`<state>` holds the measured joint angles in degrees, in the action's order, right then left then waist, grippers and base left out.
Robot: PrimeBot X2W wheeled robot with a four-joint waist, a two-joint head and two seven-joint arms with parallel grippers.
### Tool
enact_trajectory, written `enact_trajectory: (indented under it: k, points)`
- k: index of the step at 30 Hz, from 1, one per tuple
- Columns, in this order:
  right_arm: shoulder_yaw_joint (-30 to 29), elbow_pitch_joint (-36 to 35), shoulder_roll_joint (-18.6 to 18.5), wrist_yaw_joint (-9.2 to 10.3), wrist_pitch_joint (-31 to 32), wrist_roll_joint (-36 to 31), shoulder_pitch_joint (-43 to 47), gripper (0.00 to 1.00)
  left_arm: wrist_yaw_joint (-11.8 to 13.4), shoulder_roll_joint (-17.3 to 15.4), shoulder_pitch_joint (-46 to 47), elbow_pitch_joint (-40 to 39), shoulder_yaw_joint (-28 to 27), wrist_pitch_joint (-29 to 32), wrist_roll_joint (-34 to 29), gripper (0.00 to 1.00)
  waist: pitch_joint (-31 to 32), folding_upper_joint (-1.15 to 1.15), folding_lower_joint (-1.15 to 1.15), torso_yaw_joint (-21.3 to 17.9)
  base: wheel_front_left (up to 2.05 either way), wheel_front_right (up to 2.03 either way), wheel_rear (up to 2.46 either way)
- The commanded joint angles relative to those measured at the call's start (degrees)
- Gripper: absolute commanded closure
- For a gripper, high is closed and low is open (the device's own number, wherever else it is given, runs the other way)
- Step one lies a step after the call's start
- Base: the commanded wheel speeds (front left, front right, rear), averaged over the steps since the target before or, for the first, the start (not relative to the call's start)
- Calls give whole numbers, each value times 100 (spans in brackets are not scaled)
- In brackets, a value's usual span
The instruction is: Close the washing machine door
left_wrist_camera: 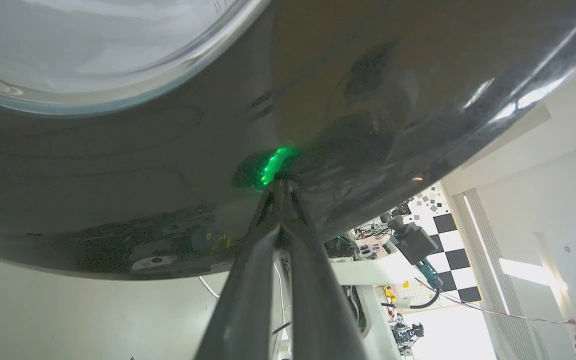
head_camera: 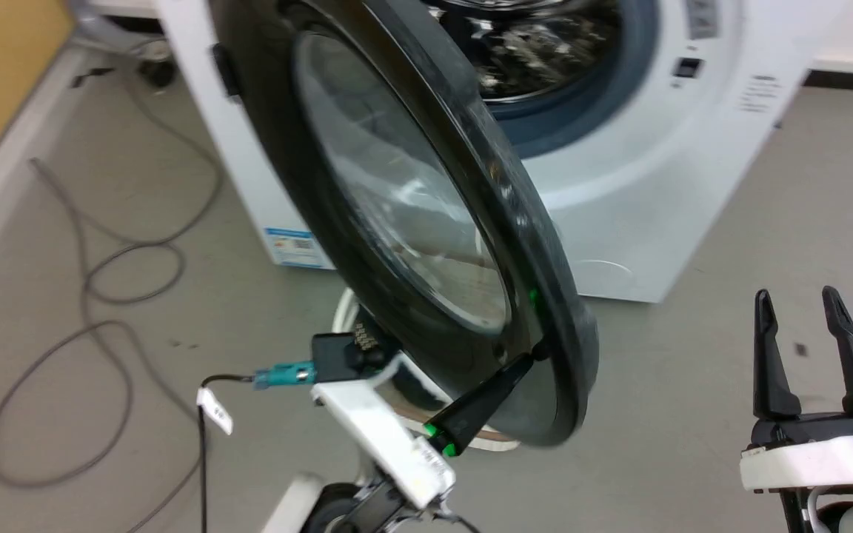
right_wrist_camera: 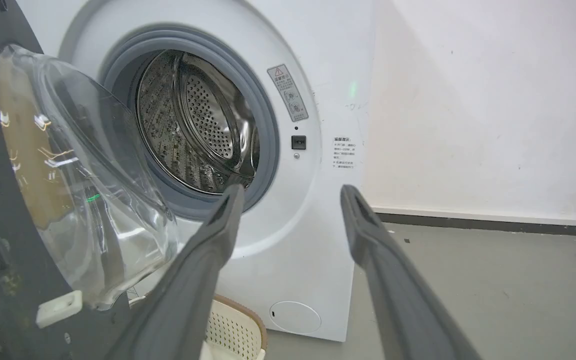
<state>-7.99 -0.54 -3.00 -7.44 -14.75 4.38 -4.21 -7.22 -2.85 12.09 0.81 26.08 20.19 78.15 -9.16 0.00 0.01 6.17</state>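
While ajar, door [head_camera: 397, 200] (against left tool [head_camera: 532, 357])

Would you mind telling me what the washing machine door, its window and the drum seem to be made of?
The washing machine door looks like glossy black plastic: it throws back reflections and a green light. Its window seems clear glass, possibly hard plastic: see-through, bulging, with bright glints. The drum looks like polished stainless steel: silvery, shiny and perforated.

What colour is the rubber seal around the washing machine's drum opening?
Grey. The rubber seal shows best in the right wrist view.
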Motion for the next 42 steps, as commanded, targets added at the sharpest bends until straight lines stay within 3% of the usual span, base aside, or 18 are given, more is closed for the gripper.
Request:
enact_trajectory:
  k: [1,8,13,16,19,21,24,25,28,31,38,39,40,42]
  points:
    - [11,-10,13,-5,-25,28,-84,0,-26,-9,227,194,186,-208,-53,100,-41,0,-1,-243,0,0,0]
    - [-7,-7,13,-5,-25,47,-14,0,-26,-139,506,582,707,-808,204,100,30,0,-1,-369,0,0,0]
    - [-21,-12,13,-5,-25,74,55,0,-26,-360,627,380,1005,-1365,54,100,156,0,-1,-297,0,0,0]
    - [-36,-80,13,-5,-25,45,72,0,-26,-759,827,43,1299,-2388,-430,100,325,0,-1,-225,0,0,0]
    - [-116,-147,13,-5,-25,19,15,0,-26,-1108,976,-49,1290,-3085,-927,100,408,0,-1,-166,0,0,0]
    - [-165,-197,13,-5,-25,-4,-40,0,0,-1370,1054,147,1112,-3376,-1575,100,462,0,-1,-126,0,0,0]
    - [-322,-278,13,-5,-25,-55,-142,0,531,-1643,1170,333,797,-3504,-2934,100,510,0,-1,-54,0,0,0]
    - [-322,-278,13,-5,-25,-55,-142,0,531,-1643,1170,333,797,-3504,-2934,100,510,0,-1,-54,0,0,0]
    - [-499,-330,13,-5,-25,-145,-273,0,1202,-1607,1064,134,145,-3515,-4071,100,532,0,-1,29,0,0,0]
    - [-626,-417,13,-5,-25,-218,-425,0,1706,-1579,763,-126,-456,-3516,-4992,100,551,0,-1,100,0,0,0]
    - [-523,-801,13,-5,-25,-324,-725,0,2394,-1451,-139,-511,-1450,-3518,-6017,100,590,0,-1,263,0,0,0]
    - [-464,-859,13,-5,-25,-309,-765,0,2434,-1454,-255,-524,-1539,-3518,-6135,60,589,0,-1,283,0,0,0]
    - [-406,-928,13,-5,-25,-291,-809,0,2458,-1450,-358,-547,-1594,-3518,-6255,0,588,0,-1,304,0,0,0]
    - [-241,-1063,13,-5,-25,-220,-893,0,2481,-1395,-565,-595,-1678,-3518,-6424,0,586,0,-1,338,0,0,0]
